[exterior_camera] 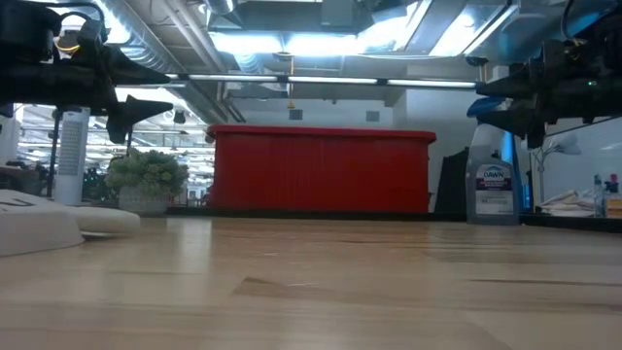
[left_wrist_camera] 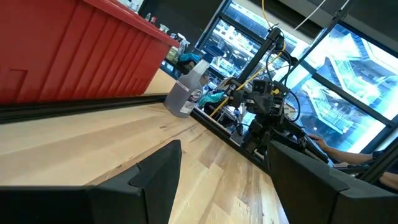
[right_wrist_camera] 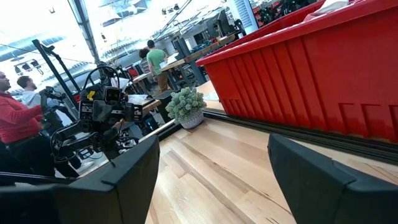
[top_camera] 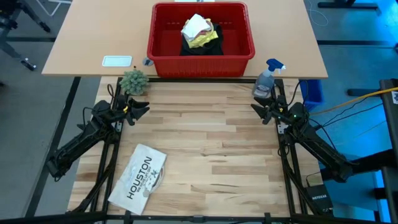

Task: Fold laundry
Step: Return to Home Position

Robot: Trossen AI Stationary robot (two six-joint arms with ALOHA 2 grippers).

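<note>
The laundry [top_camera: 200,34] is seen stacked inside the red basket [top_camera: 163,48], well beyond the fingertips of both grippers and touched by neither. Dark cloth is laid at the bottom, yellow above it, and a white piece [top_camera: 195,25] on top. The left gripper [top_camera: 142,110] is held above the wooden table [top_camera: 211,155] with its fingers [left_wrist_camera: 152,183] spread apart and nothing between them. The right gripper [top_camera: 257,109] is likewise parted and empty, its fingers [right_wrist_camera: 323,180] pointed toward the left gripper. Near the right fingertips a spray bottle [exterior_camera: 493,185] is stood, on which "DAWN" can be read. To the side of the left fingers, toward the table's near edge, a flat white item [top_camera: 140,176] printed "HOUSTON" is laid on the table. A small potted plant [top_camera: 134,81] is placed near the left fingertips.
</note>
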